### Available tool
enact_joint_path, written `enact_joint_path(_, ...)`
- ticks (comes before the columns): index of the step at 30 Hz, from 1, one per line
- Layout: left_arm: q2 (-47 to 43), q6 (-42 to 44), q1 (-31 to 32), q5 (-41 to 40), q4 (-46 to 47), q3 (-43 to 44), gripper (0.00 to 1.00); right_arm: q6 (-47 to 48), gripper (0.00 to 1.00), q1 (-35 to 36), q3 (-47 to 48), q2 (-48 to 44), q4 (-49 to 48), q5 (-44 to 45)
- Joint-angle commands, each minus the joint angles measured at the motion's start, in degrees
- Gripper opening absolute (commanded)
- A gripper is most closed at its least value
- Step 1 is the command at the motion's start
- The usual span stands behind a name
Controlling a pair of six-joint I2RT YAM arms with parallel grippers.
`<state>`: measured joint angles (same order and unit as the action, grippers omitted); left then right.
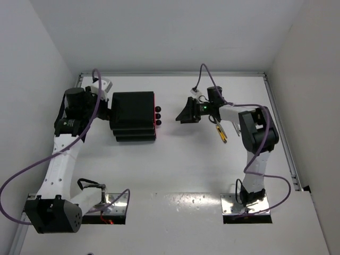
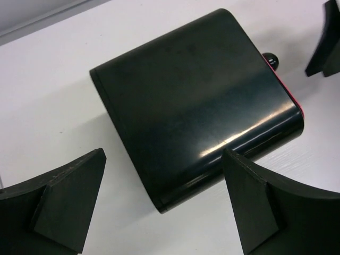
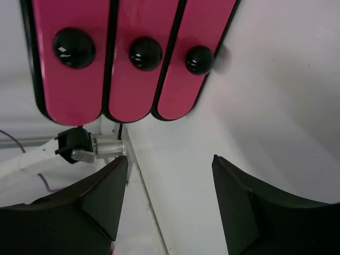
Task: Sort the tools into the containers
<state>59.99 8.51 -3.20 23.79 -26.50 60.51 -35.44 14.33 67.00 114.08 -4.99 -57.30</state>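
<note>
Flanking a black three-tier cabinet [image 1: 133,117] on a white table [image 1: 175,175], two robot arms move with no tool in hand. Behind the cabinet, the left gripper [image 2: 163,175] moves with jaws spread wide around its rear edge, clamping nothing; whether a finger touches the shell cannot be told. On the cabinet's front, three magenta drawers [image 3: 135,69] sit fully shut, each with a round black knob [image 3: 145,53]. Just in front of those knobs hangs the right gripper [image 3: 169,170], also released and empty, its fingers pointed at the drawer faces but apart from them. Farther from the cabinet's front, beyond that gripper and under the right arm, a yellow-and-black tool [image 1: 220,132] lies flat on the table; the other tools cannot be made out. The tool looks slim, stiff and light, best pinched across the middle of its shaft. The glossy knobs look hard and likely slippery, so a drawer wants a square grip on its knob, and the cabinet may slide unless braced from behind.
</note>
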Motion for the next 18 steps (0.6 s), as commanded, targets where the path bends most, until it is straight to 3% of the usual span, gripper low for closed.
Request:
enact_joint_path(1,0.2,-0.4,3.4,-3.7,2.4,-0.6,0.97,-11.8,0.65,1.1,3.0,4.1,-11.4,-3.5)
enact_joint_path(9,1.3,-1.0,9.3,-9.5,6.8,-3.6,0.97,-28.8,0.64,3.5,6.4,15.3,-23.3,-1.7)
enact_joint_path(18,3.1,-2.1,13.8,-16.8,10.7,-5.6,0.97,-37.9,0.64,6.6,10.5,22.1,-30.8,1.2)
